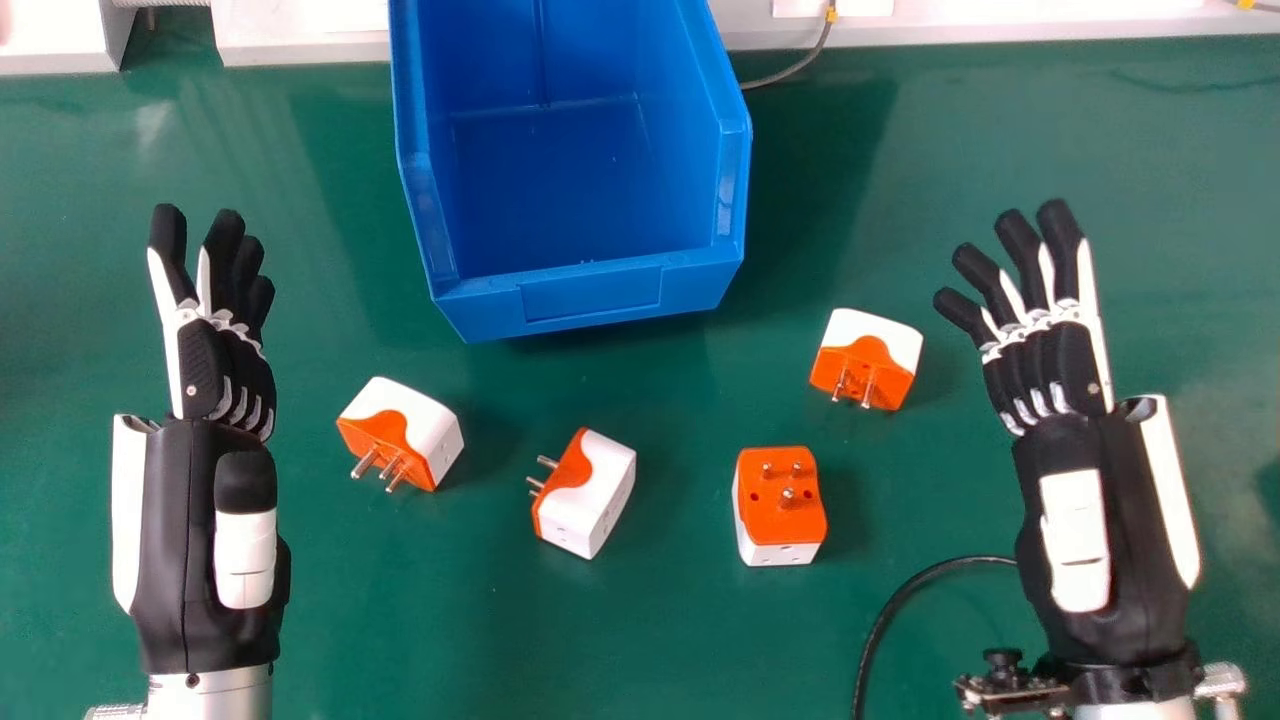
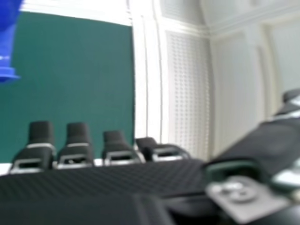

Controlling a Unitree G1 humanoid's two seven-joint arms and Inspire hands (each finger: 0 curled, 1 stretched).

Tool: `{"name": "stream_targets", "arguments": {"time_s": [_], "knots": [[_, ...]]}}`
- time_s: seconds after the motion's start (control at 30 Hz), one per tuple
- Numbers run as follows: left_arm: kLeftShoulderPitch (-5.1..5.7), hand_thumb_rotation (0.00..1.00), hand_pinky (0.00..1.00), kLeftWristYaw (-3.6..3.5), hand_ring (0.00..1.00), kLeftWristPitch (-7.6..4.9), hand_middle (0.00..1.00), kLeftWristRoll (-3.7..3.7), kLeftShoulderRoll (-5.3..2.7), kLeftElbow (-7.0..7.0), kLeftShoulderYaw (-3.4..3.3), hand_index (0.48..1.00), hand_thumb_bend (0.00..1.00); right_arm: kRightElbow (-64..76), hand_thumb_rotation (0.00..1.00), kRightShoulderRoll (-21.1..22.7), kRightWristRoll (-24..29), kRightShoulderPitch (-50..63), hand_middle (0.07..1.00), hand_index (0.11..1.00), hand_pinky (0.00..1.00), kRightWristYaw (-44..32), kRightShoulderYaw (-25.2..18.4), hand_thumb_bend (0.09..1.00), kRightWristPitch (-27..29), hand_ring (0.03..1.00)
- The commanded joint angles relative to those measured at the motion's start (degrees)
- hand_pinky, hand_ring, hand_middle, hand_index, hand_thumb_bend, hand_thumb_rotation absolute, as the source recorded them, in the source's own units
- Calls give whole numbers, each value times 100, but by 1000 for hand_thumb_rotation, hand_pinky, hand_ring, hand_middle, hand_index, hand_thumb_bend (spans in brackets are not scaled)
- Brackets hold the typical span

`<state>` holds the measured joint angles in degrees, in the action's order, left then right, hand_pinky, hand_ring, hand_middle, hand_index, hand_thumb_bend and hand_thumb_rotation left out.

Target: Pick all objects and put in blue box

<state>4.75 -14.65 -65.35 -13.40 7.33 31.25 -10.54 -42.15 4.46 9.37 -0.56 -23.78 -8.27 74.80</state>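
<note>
My left hand (image 1: 222, 370) is held at the left of the head view with straight fingers, holding nothing. At the right, my right hand (image 1: 1045, 370) is likewise open and empty; in the right hand view the right hand (image 2: 75, 145) shows its fingers. The blue box (image 1: 592, 292) stands at the top centre, its inside bare; part of the blue box (image 2: 5, 51) shows in the right hand view. Between the hands lie orange-and-white plug adapters: one nearest the left hand (image 1: 425, 425), another (image 1: 590, 500) below the box, a prongs-up one (image 1: 782, 510), and one nearest the right hand (image 1: 880, 345).
The green table (image 1: 640, 640) carries everything. A black cable (image 1: 885, 625) curves beside the right forearm, and a grey cable (image 1: 800, 65) runs behind the box at its right. White equipment edges (image 1: 300, 45) line the table's far side.
</note>
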Motion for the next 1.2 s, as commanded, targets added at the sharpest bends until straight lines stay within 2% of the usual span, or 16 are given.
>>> {"name": "stream_targets", "arguments": {"time_s": [0.0,0.13,0.23,0.27,0.37,0.5,0.63,0.77,0.87,1.0,1.17], "knots": [[-21,986,1000,11,1000,-50,1000,48,9,-92,-19,1000,990,-73,804,110,-243,-165,991,1000,866,193,-150,488,309,961],[-41,986,1000,11,1000,-44,1000,56,6,-77,-14,1000,990,-182,623,216,-755,-195,994,1000,855,478,-196,692,295,969],[-50,986,1000,2,1000,-43,1000,47,11,-68,-11,1000,990,-233,557,338,-982,-235,991,1000,852,612,-122,818,236,968],[-51,986,1000,3,1000,-42,1000,45,11,-66,-12,1000,990,-262,557,385,-1026,-260,991,1000,852,641,-89,818,220,968],[-59,986,1000,9,1000,-26,1000,52,2,-71,-8,1000,991,-441,525,517,-1075,-373,987,997,862,704,2,908,233,965],[-48,987,1000,22,1000,-9,1000,71,-5,-107,-5,1000,993,-703,507,656,-1194,-531,991,997,885,828,59,971,286,970],[-48,987,1000,9,1000,-12,1000,49,7,-102,-7,1000,993,-709,499,889,-1825,-563,994,994,905,1130,27,989,-43,982],[-38,987,1000,5,1000,-23,1000,43,1,-102,-9,1000,993,-74,495,1211,-3420,-372,993,992,929,2019,56,994,-837,989],[-42,987,1000,21,1000,-23,1000,72,-4,-100,-16,1000,994,231,475,1306,-4222,-328,983,982,905,2613,325,998,-1375,983],[-52,987,1000,52,1000,-20,1000,118,6,-106,-39,1000,994,122,452,1434,-4616,-512,985,988,895,3054,756,1000,-1724,985],[-102,987,1000,72,1000,-24,1000,128,14,-50,-47,1000,991,-239,430,1626,-4686,-875,994,997,896,3217,1205,1000,-1999,989]]}}
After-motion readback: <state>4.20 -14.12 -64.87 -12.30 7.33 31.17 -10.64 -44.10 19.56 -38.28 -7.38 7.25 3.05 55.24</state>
